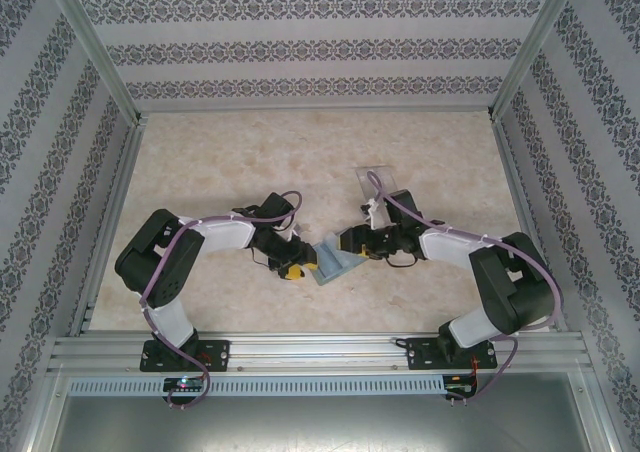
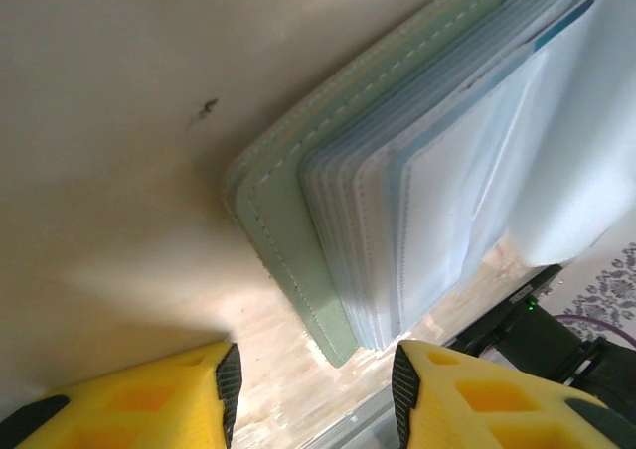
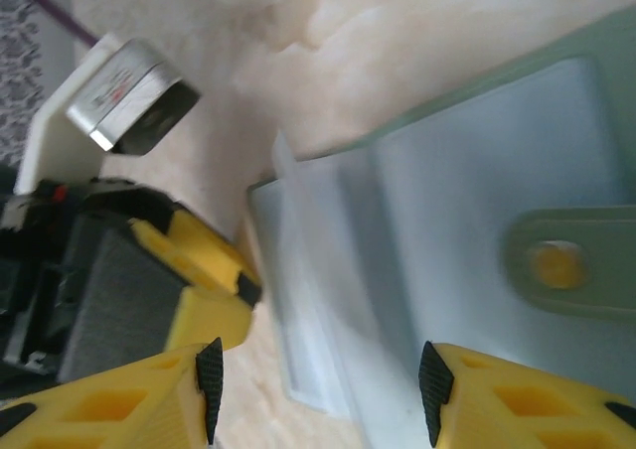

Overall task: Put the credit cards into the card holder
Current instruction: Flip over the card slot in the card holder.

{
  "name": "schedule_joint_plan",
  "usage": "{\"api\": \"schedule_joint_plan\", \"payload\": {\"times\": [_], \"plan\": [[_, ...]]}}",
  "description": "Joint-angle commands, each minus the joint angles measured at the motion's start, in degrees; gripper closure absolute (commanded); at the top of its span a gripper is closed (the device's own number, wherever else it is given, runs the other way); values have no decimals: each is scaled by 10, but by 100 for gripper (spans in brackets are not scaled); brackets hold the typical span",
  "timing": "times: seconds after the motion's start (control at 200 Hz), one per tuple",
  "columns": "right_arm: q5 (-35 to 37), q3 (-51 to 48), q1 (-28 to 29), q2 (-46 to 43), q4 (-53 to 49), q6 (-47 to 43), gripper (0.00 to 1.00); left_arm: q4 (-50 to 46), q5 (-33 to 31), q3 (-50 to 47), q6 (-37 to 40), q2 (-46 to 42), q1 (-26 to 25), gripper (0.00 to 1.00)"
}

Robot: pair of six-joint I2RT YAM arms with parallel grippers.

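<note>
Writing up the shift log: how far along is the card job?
Done: the card holder lies open on the table, sleeves fanned. In hand: the left gripper and right gripper, both open, sit at its edges. Left: whether the sleeves already hold a card cannot be told, so loading is unconfirmed.

A beige, marble-patterned tabletop is enclosed on three sides by white walls carrying horizontal bands of dark floral ornament. Silver aluminium posts rise at the two far corners, and a ribbed aluminium rail runs along the near edge. The light is soft and even
</note>
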Motion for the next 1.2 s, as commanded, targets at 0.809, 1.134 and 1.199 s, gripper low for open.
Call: {"api": "schedule_joint_plan", "payload": {"times": [0.809,1.134,1.199], "plan": [[294,256,-14,-14,-293,-154,41,53,-94,-36,14,-74,56,51],[429,386,-37,103,-339,-210,44,68,-116,-17,-25,-23,-17,51],[459,415,-36,128,-355,-220,46,66,-123,-13,-29,-16,-23,51]]}}
